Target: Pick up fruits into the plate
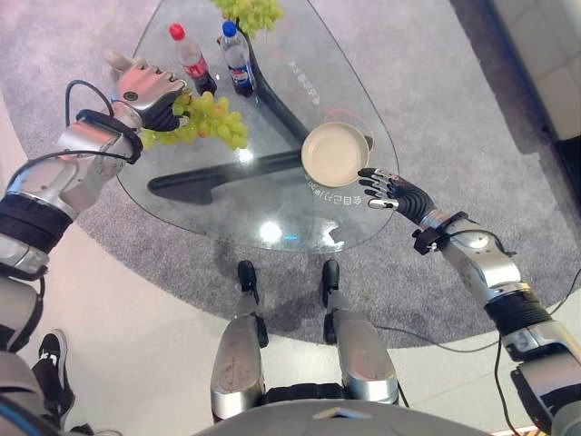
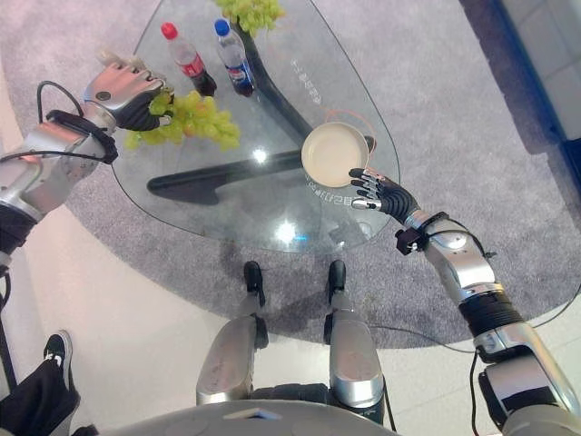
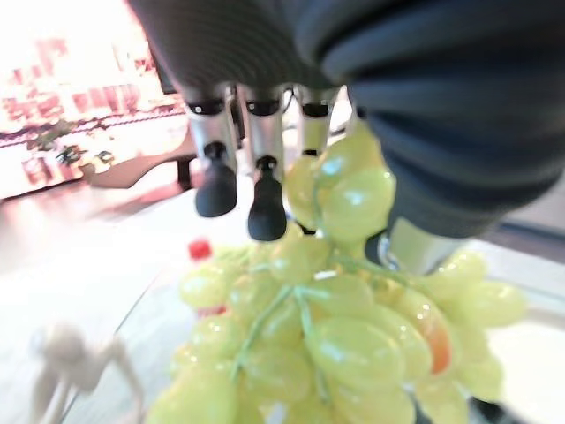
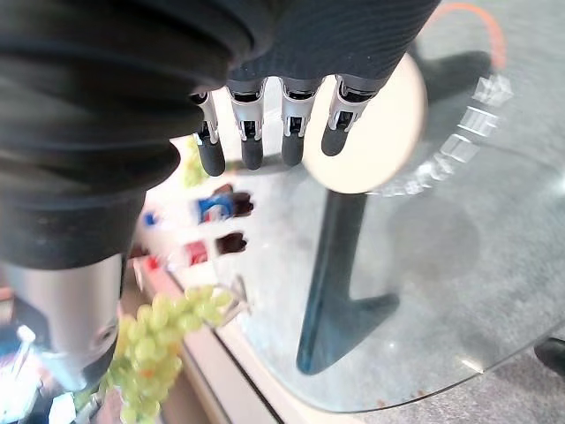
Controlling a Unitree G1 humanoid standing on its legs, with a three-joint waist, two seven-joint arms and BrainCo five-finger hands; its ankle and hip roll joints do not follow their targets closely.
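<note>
Up left of the plate [image 1: 334, 153], left robot hand [image 1: 145, 89] curled round a grape bunch [image 1: 204, 118], lifted off the glass tabletop [image 1: 272, 204]. Plate well off right, beside the flat-open, empty right robot hand [image 1: 392, 191].

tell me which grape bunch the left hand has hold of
The bunch of green grapes by the two bottles, gripped in the left hand. The other bunch lies untouched at the table's far edge.
</note>
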